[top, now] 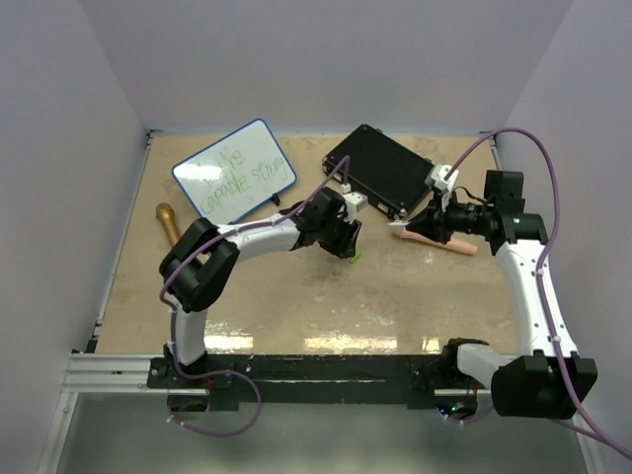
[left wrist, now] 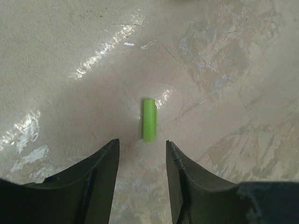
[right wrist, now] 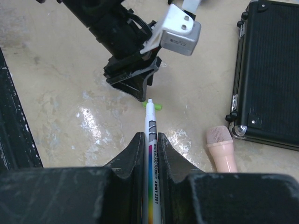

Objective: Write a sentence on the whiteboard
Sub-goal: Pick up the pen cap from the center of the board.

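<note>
The whiteboard (top: 267,148) lies at the back left with the green two-line sentence (top: 235,175) on it. A small green marker cap (left wrist: 149,120) lies on the table and also shows in the top view (top: 354,256) and the right wrist view (right wrist: 155,106). My left gripper (left wrist: 141,142) is open and empty, just short of the cap, low over the table (top: 346,247). My right gripper (right wrist: 149,137) is shut on a white whiteboard marker (right wrist: 152,154) with its uncapped tip pointing toward the cap and the left gripper. In the top view the right gripper (top: 410,228) is right of centre.
A black case (top: 380,170) lies at the back middle, close to the right gripper. A pink toy microphone (top: 449,242) lies below the right gripper, also in the right wrist view (right wrist: 223,149). A golden microphone (top: 168,219) lies at the left. Walls enclose three sides.
</note>
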